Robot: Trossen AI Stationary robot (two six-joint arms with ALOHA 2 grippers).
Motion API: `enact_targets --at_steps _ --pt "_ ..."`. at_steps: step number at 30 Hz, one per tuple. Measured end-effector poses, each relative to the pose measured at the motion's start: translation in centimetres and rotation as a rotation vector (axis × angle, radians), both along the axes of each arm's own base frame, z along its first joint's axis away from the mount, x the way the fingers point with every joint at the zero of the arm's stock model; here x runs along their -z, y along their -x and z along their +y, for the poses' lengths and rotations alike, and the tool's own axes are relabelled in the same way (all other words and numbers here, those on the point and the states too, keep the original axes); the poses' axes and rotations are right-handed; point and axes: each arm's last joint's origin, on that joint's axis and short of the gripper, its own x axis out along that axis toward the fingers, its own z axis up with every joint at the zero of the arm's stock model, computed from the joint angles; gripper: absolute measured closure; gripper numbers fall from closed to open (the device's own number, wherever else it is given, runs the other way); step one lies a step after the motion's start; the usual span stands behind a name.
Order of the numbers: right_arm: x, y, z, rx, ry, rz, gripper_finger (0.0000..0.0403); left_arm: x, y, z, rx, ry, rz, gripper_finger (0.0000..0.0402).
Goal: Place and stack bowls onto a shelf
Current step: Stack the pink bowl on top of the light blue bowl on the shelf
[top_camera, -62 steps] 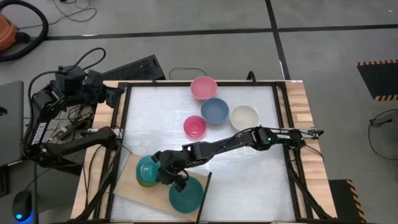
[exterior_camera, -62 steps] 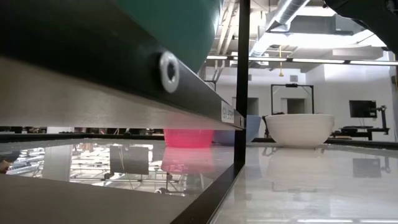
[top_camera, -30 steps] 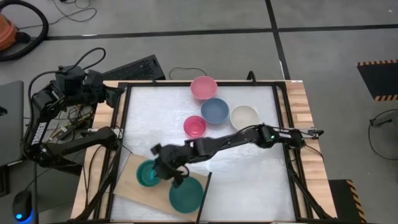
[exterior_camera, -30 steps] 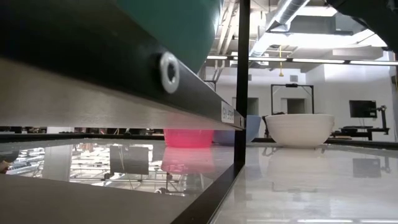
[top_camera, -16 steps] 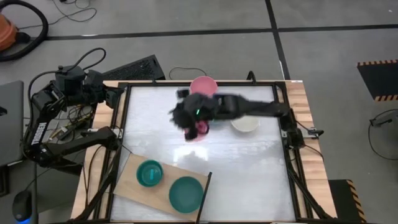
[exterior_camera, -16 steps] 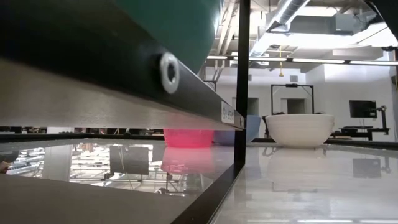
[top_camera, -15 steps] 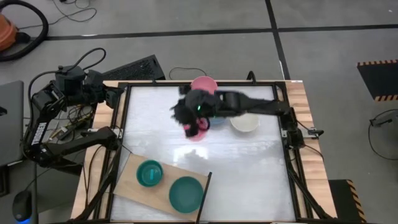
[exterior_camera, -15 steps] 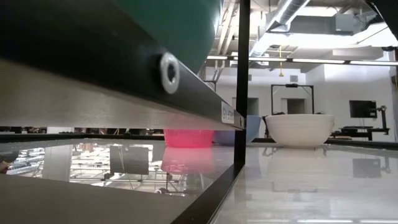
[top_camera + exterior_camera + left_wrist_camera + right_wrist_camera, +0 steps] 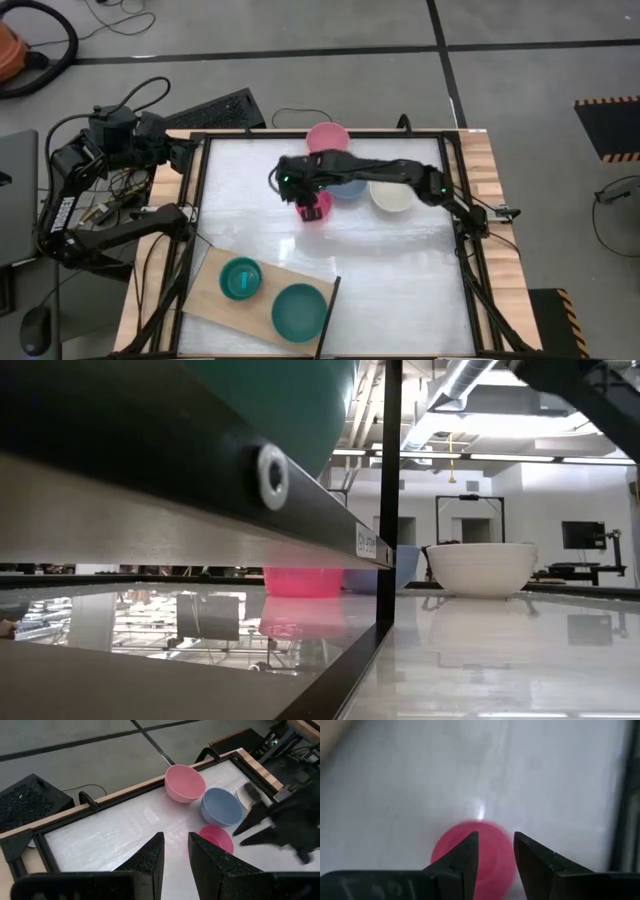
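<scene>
Swung away from the shelf (image 9: 215, 300) at the table's near-left corner, the right gripper (image 9: 303, 196) hovers over the magenta bowl (image 9: 316, 208) at mid-table, jaws apart; it should straddle one rim wall squarely. Left gripper (image 9: 174, 851) waits, jaws apart, beyond the left edge

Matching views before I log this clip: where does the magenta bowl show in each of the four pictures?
High view: the magenta bowl lies mid-table, partly under the right gripper.
Low view: low at centre, under the black frame bar.
Left wrist view: right of centre.
Right wrist view: low at centre, just beyond the open jaws.
Shared landmark: the slate blue bowl, beside it in all but the right wrist view.
</scene>
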Motion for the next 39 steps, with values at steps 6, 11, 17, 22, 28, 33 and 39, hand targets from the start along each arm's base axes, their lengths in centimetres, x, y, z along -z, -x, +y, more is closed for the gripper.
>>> enact_targets --at_steps 6,11,17,22,28,33,39 --pt "6.4 -1.9 0.7 0.041 -0.06 0.165 0.0253 0.0 0.0 0.0 0.001 -0.002 0.004 0.033" --pt "9.0 -2.3 1.0 0.104 -0.208 0.228 0.0253 0.1 0.0 0.0 0.001 0.005 0.011 0.033" --pt "10.6 -2.8 1.3 0.148 -0.228 0.244 0.0253 0.5 0.2 -0.2 0.007 0.034 0.051 0.033" --pt "11.2 -3.1 1.4 0.174 -0.231 0.241 0.0253 0.7 0.3 -0.3 0.008 0.055 0.069 0.033" --pt "11.4 -3.3 2.1 0.166 -0.232 0.233 0.0253 0.8 0.4 -0.4 0.013 0.058 0.082 0.033" --pt "8.0 -2.4 2.9 0.147 -0.227 0.195 0.0253 0.8 0.4 -0.4 0.014 0.054 0.083 0.033" --pt "5.2 -1.4 2.9 0.164 -0.126 0.15 0.0253 0.8 0.4 -0.4 0.015 0.051 0.085 0.033"
